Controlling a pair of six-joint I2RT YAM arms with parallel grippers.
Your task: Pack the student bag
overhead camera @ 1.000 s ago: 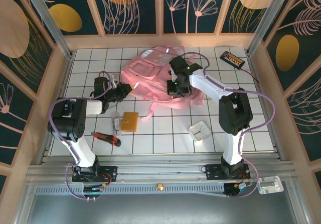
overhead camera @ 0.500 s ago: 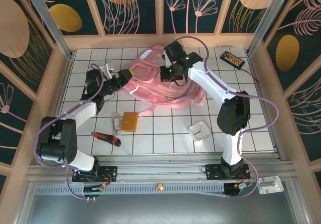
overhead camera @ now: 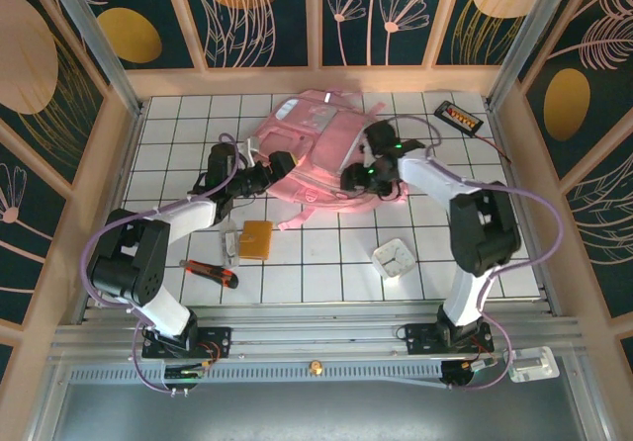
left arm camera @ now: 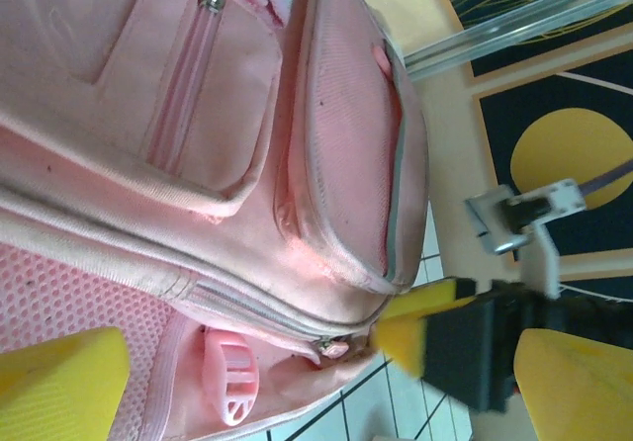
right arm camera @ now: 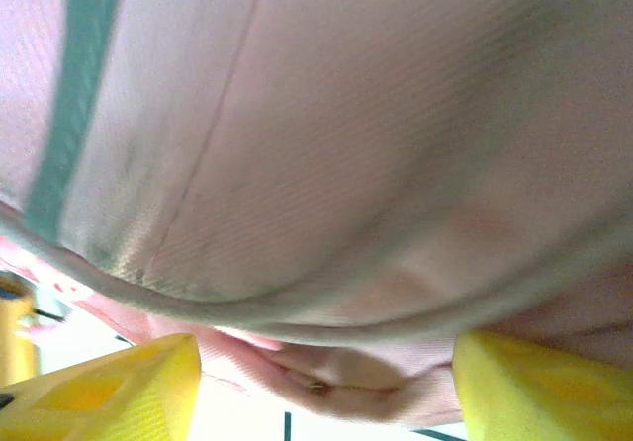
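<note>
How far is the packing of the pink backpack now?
Done: nothing visibly packed; the backpack lies on the table, and the zippers in view look closed. In hand: the left fingers and right fingers stand open close to it, gripping nothing. Left: the orange pad, the knife and the white box lie outside the backpack.

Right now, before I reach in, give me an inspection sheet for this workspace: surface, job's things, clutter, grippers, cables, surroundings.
Surface: white gridded table, no spills seen.
Job's things: student bag lying at the far middle, between the arms.
Clutter: orange square pad, red and black utility knife, white square item, black device in the far right corner.
Grippers: left gripper open at the bag's left side; right gripper open at its right side, fabric close ahead.
Cables: purple cables looped along both arms.
Surroundings: wooden frame with floral panels; metal rail at the near edge.
</note>
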